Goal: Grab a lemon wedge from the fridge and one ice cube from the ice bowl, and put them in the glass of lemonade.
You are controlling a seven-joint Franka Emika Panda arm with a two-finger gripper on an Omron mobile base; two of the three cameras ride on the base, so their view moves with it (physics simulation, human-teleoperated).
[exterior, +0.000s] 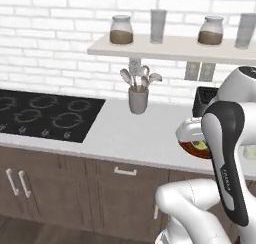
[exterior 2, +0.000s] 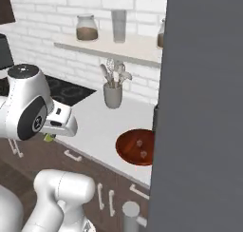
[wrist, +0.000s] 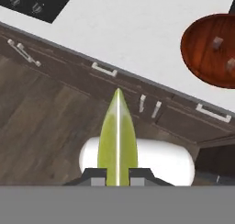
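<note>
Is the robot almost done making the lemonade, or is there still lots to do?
About a third done, it seems. The lemon wedge is already out of the fridge, pinched in the tool. Right now the tool holds it over the floor in front of the cabinets, not over any glass. Left to do: drop the wedge into the lemonade, then take one ice cube from the ice bowl and add it too.

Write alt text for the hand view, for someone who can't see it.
Seen from the hand camera, the end effector is shut on a yellow-green lemon wedge, which points away over dark wood flooring. Beyond it run brown cabinet fronts and a white counter, with the reddish-brown ice bowl holding two cubes at upper right and a black cooktop corner at upper left.
</note>
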